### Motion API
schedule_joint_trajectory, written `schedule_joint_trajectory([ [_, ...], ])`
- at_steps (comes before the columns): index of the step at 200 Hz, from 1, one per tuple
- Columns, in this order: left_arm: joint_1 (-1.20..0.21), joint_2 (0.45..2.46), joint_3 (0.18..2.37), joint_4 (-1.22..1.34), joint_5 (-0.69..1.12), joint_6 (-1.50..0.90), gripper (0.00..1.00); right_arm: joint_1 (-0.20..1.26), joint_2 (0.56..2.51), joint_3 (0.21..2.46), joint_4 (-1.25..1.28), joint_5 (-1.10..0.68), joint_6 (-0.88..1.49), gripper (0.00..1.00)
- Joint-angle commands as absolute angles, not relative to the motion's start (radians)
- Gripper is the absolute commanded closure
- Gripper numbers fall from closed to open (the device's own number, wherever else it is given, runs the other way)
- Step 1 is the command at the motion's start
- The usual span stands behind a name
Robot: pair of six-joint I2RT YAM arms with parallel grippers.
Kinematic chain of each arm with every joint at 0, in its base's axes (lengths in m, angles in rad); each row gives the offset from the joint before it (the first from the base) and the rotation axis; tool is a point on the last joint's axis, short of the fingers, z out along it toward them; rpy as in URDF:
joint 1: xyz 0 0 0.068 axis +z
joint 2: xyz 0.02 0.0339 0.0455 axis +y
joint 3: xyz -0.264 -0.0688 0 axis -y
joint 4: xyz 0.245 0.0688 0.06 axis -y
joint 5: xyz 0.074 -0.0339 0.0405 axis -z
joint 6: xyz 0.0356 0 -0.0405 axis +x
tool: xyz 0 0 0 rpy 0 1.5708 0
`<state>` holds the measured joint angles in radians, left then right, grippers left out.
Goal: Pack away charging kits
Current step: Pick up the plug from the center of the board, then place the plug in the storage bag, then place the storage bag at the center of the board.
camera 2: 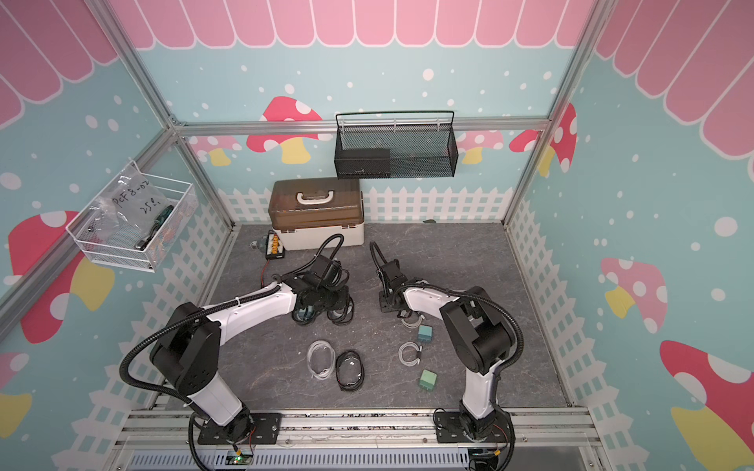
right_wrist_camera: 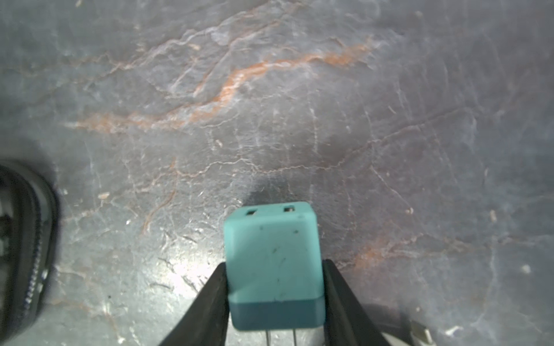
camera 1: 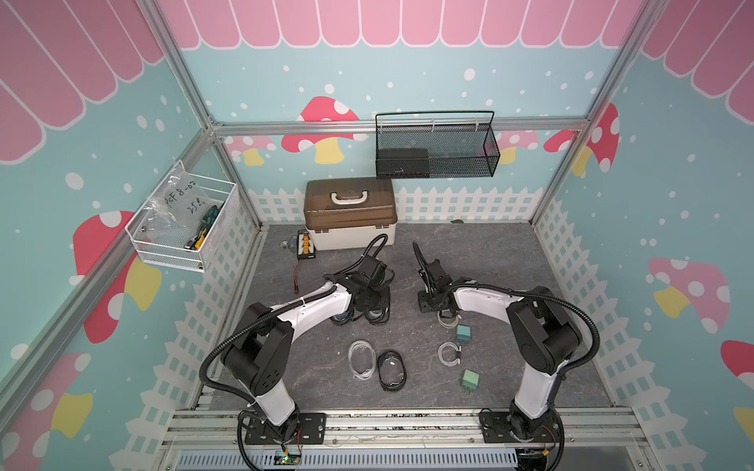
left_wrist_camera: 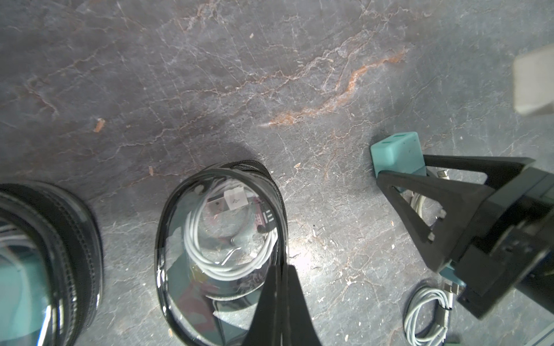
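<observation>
left pincer (left_wrist_camera: 280, 269): pinched shut on rim of black-rimmed pouch (left_wrist_camera: 221, 239), likely steadying it for loading, in front of brown-lidded box (camera 1: 350, 212) | right pincer (right_wrist_camera: 274, 265): narrow, gripping teal plug adapter (right_wrist_camera: 269, 239) by 2 sides, also in front of box, likely bound for that pouch

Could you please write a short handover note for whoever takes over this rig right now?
Left pincer: shut on the rim of the held pouch, which has a coiled cable inside.
Right pincer: closed on a teal adapter beside that pouch.
Done: the neighbouring pouch seems to hold a cable and something teal.
Left: put the gripped adapter in the held pouch. Then pack the loose cable, second cable, far adapter and near adapter into the white-rimmed pouch and the front black-rimmed pouch, which both look empty.
</observation>
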<state>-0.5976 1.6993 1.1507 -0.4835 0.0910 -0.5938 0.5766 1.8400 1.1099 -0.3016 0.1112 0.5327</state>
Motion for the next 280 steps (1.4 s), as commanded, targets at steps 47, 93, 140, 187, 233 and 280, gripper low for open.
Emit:
schedule_joint_trajectory([
  [47,-0.566,1.651,1.090,-0.358,0.208,-0.596,1.00,0.640,1.723,1.052,-0.173,-0.085,0.622,0.81],
  [93,-0.561,1.644,1.069,-0.313,0.256,-0.607,1.00,0.690,1.688,1.027,-0.063,-0.132,0.691,0.82],
  [140,-0.552,1.593,1.018,-0.242,0.288,-0.621,1.00,0.720,1.773,1.062,-0.050,-0.113,0.723,0.85],
  [187,-0.539,1.561,0.974,-0.183,0.309,-0.639,1.00,0.720,1.799,1.058,-0.044,-0.091,0.742,0.87],
  [233,-0.538,1.595,0.976,-0.148,0.363,-0.653,1.00,0.743,1.776,1.063,-0.039,-0.107,0.727,0.86],
  [280,-0.536,1.604,0.968,-0.124,0.381,-0.663,1.00,0.760,1.753,1.068,-0.035,-0.097,0.730,0.81],
])
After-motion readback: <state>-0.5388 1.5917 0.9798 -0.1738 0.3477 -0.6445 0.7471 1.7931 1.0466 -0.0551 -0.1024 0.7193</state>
